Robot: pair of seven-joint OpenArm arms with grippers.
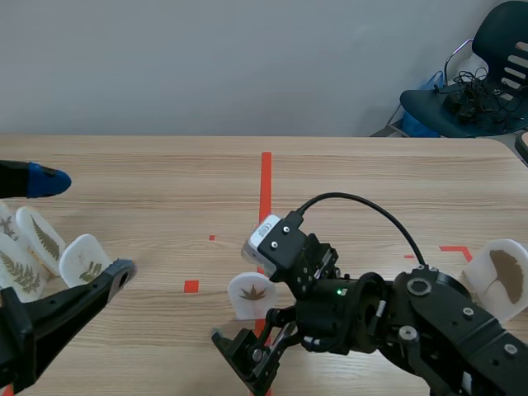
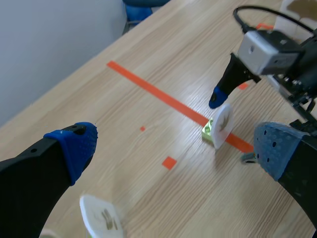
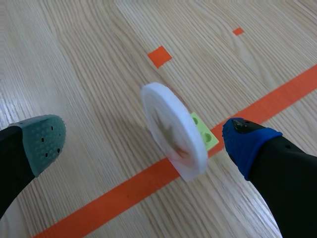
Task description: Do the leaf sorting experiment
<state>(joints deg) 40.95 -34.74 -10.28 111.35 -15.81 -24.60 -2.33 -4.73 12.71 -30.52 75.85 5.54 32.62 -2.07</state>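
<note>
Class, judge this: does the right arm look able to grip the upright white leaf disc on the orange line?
Probably yes: the right gripper is open, the leaf disc stands between its fingers, and nothing blocks either pad.

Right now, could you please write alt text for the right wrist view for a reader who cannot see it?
A white disc bearing a brownish leaf stands on edge on a small green block, between the fingers of the open right gripper. It sits over an orange tape line on the wooden table, with two orange squares farther ahead.
</note>
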